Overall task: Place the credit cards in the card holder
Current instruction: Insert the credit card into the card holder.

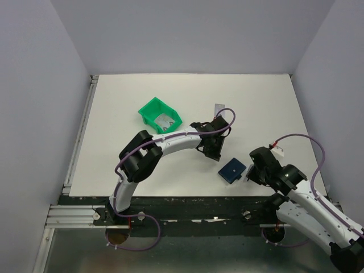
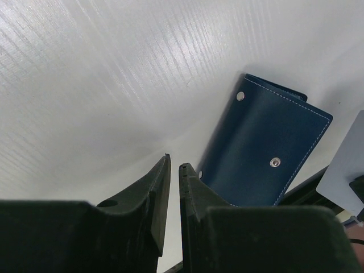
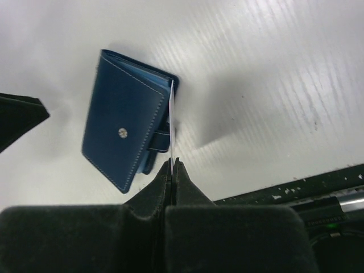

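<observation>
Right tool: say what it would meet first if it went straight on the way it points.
Most likely the card holder: the card pinched in the right tool points at its tab edge. Depth is unclear, so whether they touch can't be judged.

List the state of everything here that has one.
left gripper, slightly open, empty.
right gripper, shut on a credit card.
card holder, folded, flat on the table.
second card, lying loose on the table.
green bin, upright, something pale inside.

Closed end effector (image 3: 172, 163) pinches card (image 3: 172, 122) beside card holder (image 3: 122, 133).
</observation>
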Motion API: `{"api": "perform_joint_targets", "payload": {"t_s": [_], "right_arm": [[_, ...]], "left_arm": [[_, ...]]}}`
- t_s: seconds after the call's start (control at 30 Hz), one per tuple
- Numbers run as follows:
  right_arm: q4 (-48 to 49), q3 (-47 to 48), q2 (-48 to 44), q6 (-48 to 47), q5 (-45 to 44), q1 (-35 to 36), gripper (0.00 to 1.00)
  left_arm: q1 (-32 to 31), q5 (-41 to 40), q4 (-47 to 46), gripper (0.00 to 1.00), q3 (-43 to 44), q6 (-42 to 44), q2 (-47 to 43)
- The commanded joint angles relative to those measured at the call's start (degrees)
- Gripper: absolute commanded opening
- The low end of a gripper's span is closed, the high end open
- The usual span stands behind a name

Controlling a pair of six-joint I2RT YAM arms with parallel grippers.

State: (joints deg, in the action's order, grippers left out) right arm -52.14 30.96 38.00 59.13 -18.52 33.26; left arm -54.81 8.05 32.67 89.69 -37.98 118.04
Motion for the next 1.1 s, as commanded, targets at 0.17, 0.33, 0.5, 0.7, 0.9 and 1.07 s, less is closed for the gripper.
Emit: {"api": "perform_joint_targets", "payload": {"t_s": [0.17,0.33,0.5,0.7,0.9,1.07], "right_arm": [[0.5,-2.0,3.8,1.9,0.8,-0.5,0.0],[8.7,-5.0,0.5,-1.2,4.2,-0.6,0.0],[10.6,-6.0,-1.3,-2.6,4.9,-0.6,0.0],[15.9,-8.4,-5.3,-4.8,7.8,-0.6,0.0],[22.1,-9.6,-3.8,-7.0,12.9,-0.6,0.0],[28.2,-10.5,-2.6,-8.3,17.5,-0.6,0.01]], "left_arm": [[0.0,1.5,-0.8,0.26,0.6,-0.1,0.6],[0.0,2.8,-1.5,0.26,0.3,-0.3,1.0],[-0.1,5.0,-3.4,0.26,-1.5,-0.6,1.5],[-0.7,6.4,-4.2,0.25,-2.9,-0.9,1.8],[-1.6,7.5,-4.5,0.26,-3.6,-1.0,1.8],[-2.1,8.3,-5.8,0.25,-5.4,-1.3,1.0]]}}
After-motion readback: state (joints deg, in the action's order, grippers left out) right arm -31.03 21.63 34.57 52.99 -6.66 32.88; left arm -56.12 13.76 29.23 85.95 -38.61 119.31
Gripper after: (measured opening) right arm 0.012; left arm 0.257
